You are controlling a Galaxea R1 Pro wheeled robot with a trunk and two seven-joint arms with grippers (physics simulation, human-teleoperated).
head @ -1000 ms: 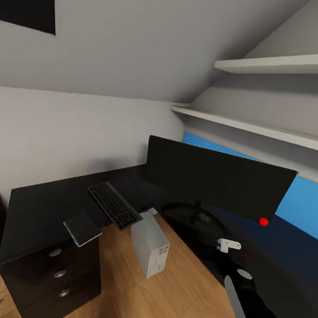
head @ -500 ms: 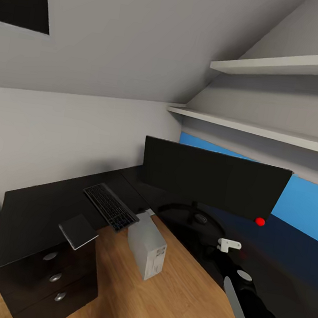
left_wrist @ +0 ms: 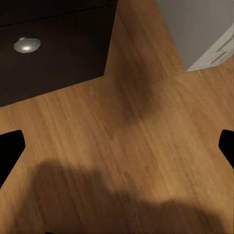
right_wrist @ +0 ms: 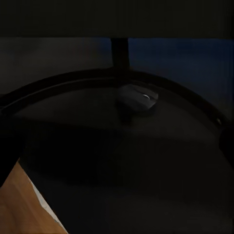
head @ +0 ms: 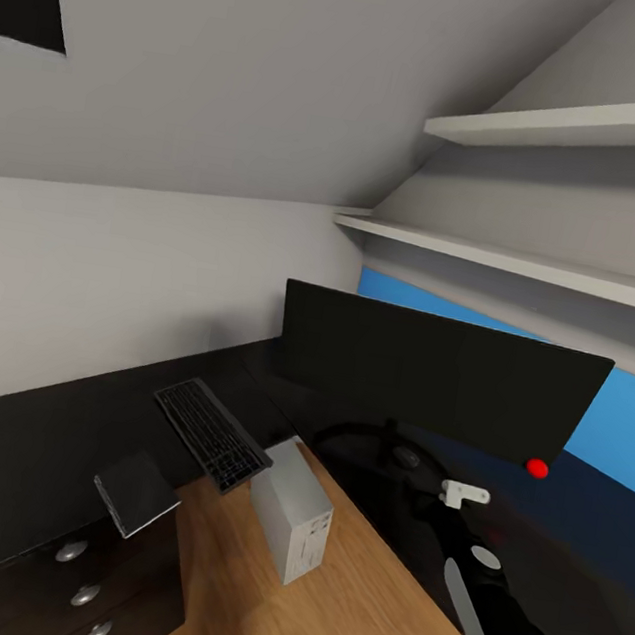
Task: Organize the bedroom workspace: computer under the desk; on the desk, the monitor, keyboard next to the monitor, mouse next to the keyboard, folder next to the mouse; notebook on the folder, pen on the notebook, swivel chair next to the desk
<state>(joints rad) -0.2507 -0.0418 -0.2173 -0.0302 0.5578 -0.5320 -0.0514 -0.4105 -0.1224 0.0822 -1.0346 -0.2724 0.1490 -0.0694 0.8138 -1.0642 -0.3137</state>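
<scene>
The left tool (left_wrist: 117, 146) hangs over bare wooden floor (left_wrist: 122, 136) with its 2 dark fingertips (left_wrist: 10, 146) at opposite edges of the left wrist view, spread wide and holding nothing; beyond it are 1 round silver knob (left_wrist: 27, 45) on a black drawer front and a corner of the computer (left_wrist: 200, 29). The right tool (right_wrist: 117, 146) points at the curved black stand (right_wrist: 117, 78) of the monitor, with 1 small dark mouse (right_wrist: 139, 96) lying on the counter inside the stand's ring; only dark shapes at the frame edges hint at its fingers, so how far it is open cannot be told, and nothing is seen in its grip. In the head view the right arm (head: 506, 627) reaches in from the lower right toward the counter (head: 29, 429), a black L-shaped top. On it stand 1 monitor (head: 431, 374), with 1 red dot at its lower right corner, and 1 keyboard (head: 209, 431) to its left, apart from it. 1 dark grey notebook (head: 136, 492) lies at the counter's front edge, overhanging it above the drawers, where 3 knobs (head: 71, 550) show. 1 light grey computer (head: 291, 522) stands on the floor (head: 338, 603) in the crook of the counter, just below the keyboard's near end. 2 white wall shelves (head: 527, 261) run above the monitor.
</scene>
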